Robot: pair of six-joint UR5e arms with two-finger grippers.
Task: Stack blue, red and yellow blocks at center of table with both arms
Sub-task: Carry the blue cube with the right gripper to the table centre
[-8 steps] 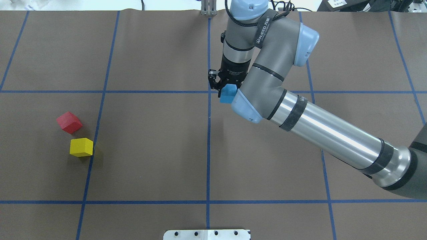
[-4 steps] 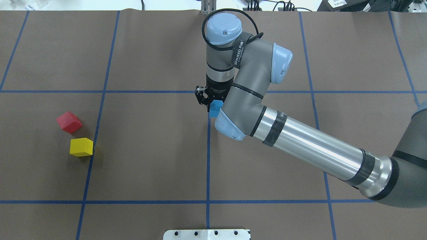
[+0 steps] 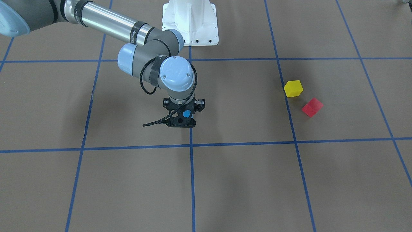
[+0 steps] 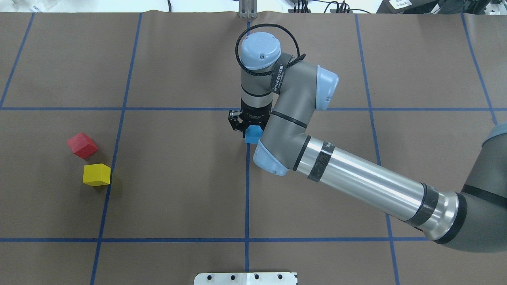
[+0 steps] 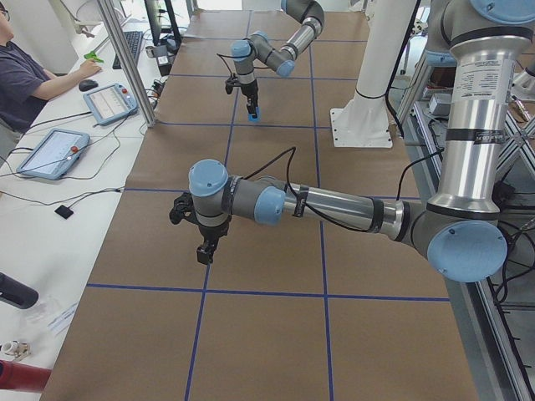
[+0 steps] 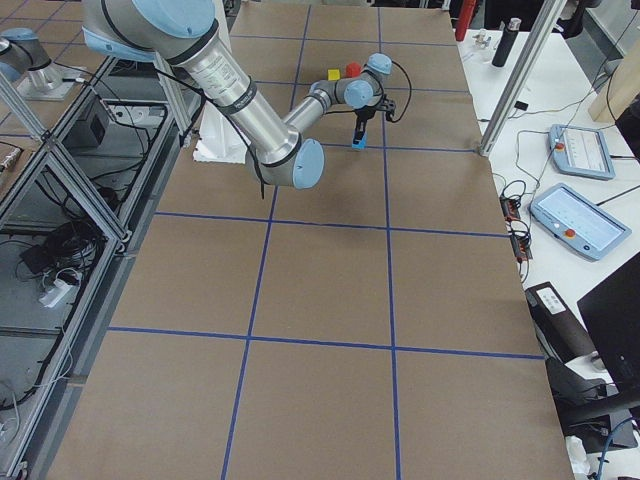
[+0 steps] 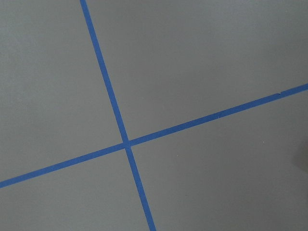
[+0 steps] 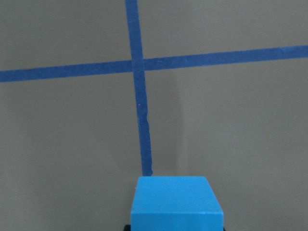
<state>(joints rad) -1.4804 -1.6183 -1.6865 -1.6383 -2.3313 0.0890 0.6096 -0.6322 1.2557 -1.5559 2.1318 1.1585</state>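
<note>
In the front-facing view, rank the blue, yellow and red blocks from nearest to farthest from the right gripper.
1. Blue block, held in the right gripper, at the table's center.
2. Yellow block, off toward the robot's left side.
3. Red block, just beyond the yellow one.

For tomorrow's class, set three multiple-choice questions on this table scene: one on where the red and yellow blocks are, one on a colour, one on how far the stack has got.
1. Where are the red block and the yellow block?
A. Stacked at the centre.
B. Close together, not touching, on the robot's left half of the table.
C. Held in the air.

2. What colour is the block in the jaws of the right gripper?
A. Red.
B. Yellow.
C. Blue.

3. How far is the stack?
A. No block rests on another.
B. Two are stacked.
C. All three are stacked.

Key:
1 B, both sit at the overhead view's left.
2 C, the blue block shows between the jaws.
3 A, each block is alone.
</note>
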